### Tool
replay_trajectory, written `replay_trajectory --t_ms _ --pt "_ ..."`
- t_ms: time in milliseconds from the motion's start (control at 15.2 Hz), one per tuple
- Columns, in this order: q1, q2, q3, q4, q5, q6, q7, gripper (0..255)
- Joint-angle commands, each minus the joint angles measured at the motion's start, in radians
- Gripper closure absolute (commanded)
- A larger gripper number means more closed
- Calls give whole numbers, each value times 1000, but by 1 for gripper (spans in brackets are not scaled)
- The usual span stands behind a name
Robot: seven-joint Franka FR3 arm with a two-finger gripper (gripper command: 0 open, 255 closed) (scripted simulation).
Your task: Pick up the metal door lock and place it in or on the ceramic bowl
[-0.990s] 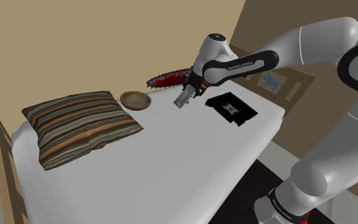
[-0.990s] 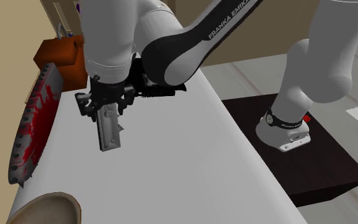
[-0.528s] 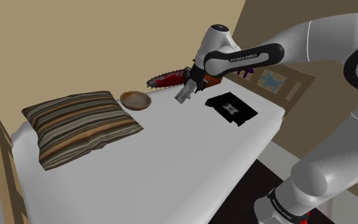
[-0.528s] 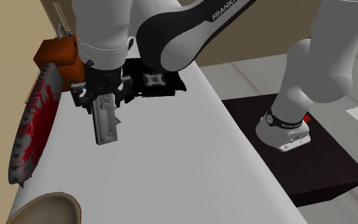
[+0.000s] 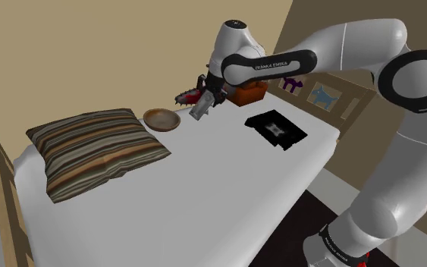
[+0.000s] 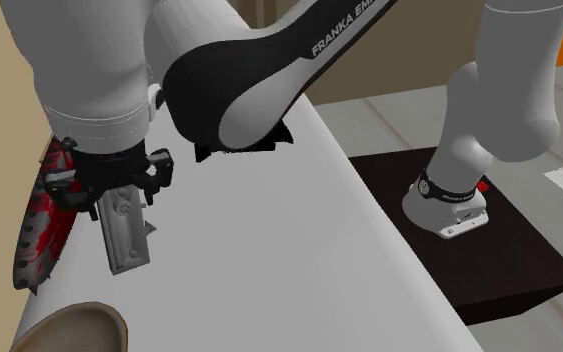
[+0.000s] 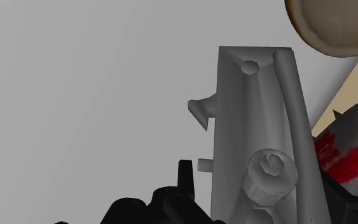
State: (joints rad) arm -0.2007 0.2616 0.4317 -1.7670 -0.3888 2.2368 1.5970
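1. Gripper [image 5: 207, 96] clamped on grey lock [image 5: 201, 111], which hangs above the bed [image 5: 219, 182].
2. Since half a second ago, both moved toward the bowl [image 5: 162, 119], now at the lock's 8 o'clock in the shoulder view.

One bed [image 5: 204, 197], one robot arm [image 5: 356, 45]. Counted on or above the white cover: one grey lock [image 5: 202, 108], one brown bowl [image 5: 162, 119], one striped pillow [image 5: 94, 148], one red-stained chainsaw [image 6: 39, 225], one flat black item [image 5: 277, 128].
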Motion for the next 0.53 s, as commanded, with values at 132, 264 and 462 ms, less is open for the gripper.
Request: replay_trajectory --t_ms 132,264,462 --pt "85 127 3 183 -61 -87 71 255" --pt "133 197 1 289 -88 -135 97 255" --pt "214 313 -7 473 -123 -217 123 255"
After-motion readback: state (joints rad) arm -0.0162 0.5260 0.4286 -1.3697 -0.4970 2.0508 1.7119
